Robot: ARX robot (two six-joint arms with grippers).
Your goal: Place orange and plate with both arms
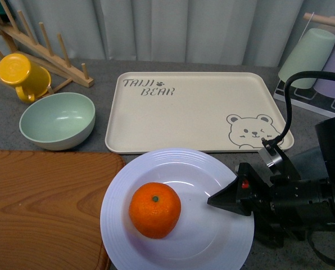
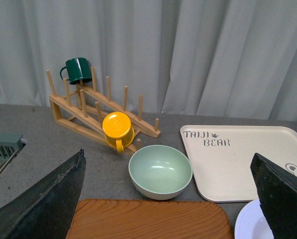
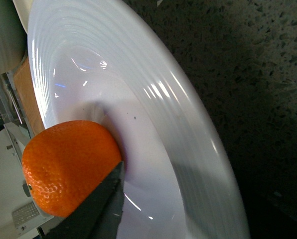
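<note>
The white plate (image 1: 201,225) with its ridged rim sits at the front of the table, overlapping the edge of the wooden board (image 1: 44,208). The orange (image 1: 154,209) lies inside the plate, left of centre, green stem dot up. My right gripper (image 1: 221,199) is closing on the plate's right rim; in the right wrist view one dark finger (image 3: 96,211) lies over the plate (image 3: 188,149) beside the orange (image 3: 69,164). My left gripper (image 2: 168,199) is open, above the board (image 2: 148,219), holding nothing. A sliver of the plate (image 2: 248,224) shows beside its finger.
A beige bear-print tray (image 1: 195,107) lies behind the plate. A pale green bowl (image 1: 58,121) stands left of it, and a yellow mug (image 1: 21,76) hangs on the wooden rack (image 1: 44,48). Pastel cups (image 1: 308,56) stand at the right back.
</note>
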